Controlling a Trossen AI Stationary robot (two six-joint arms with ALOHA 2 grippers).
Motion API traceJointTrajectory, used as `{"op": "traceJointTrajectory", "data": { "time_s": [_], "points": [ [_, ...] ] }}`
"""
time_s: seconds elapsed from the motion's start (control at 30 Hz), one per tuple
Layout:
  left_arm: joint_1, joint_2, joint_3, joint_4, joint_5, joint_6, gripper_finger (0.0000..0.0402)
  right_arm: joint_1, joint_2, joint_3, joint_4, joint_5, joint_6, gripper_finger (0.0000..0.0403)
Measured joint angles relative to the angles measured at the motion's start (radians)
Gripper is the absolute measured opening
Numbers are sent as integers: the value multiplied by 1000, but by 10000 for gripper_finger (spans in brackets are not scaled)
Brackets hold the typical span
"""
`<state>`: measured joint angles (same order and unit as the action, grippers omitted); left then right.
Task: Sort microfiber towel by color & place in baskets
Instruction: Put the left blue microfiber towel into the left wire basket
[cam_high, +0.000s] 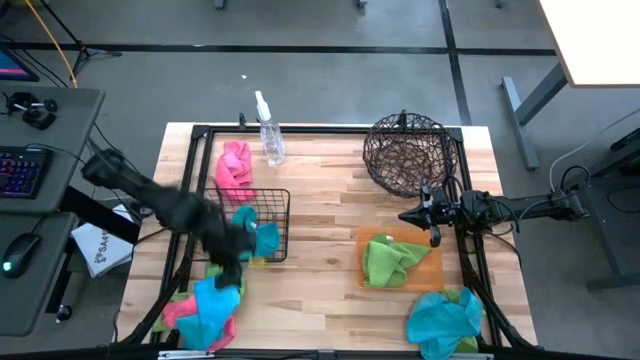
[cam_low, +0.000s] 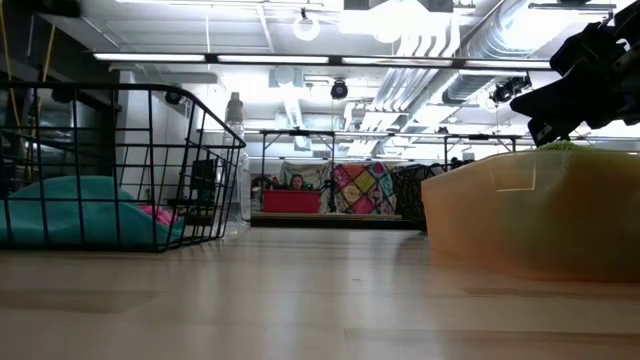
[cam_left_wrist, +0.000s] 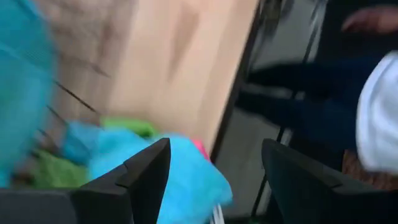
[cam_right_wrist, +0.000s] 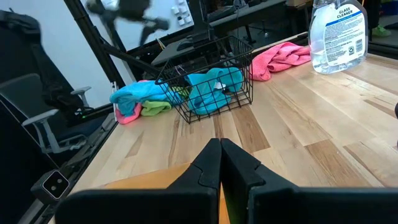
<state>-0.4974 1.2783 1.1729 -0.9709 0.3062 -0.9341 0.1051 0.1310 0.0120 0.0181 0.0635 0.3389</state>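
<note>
1. The square black wire basket (cam_high: 262, 222) holds a blue towel (cam_high: 262, 236).
2. The orange tray (cam_high: 432, 266) holds a green towel (cam_high: 390, 260).
3. The round woven basket (cam_high: 405, 153) looks empty.
4. The left gripper (cam_high: 230, 272), fingers apart, hangs above a heap of towels (cam_high: 203, 308).
5. The right gripper (cam_high: 434, 236), fingers together, is over the tray.

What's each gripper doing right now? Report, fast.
Left gripper: open, empty, above the heap of towels in front of the black wire basket.
Right gripper: shut, empty, over the orange tray.
</note>
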Motion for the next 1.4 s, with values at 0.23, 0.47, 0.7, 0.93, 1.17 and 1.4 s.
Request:
{"op": "traceJointTrajectory", "data": {
  "time_s": [0.23,0.47,0.7,0.93,1.17,1.4],
  "points": [
    [-272,231,75,-13,-104,-191,241,0,0,0,0,0,0,0],
    [-400,354,104,-81,-321,-318,241,0,0,0,0,0,0,0],
    [-462,436,114,-199,-406,-302,241,0,0,0,0,0,0,0],
    [-502,477,114,-184,-421,-235,241,0,0,0,0,0,0,0],
    [-527,476,114,-196,-493,-189,115,0,0,0,0,0,0,0],
    [-556,333,178,-262,-560,-103,22,0,0,0,0,0,0,0]
  ]
}}
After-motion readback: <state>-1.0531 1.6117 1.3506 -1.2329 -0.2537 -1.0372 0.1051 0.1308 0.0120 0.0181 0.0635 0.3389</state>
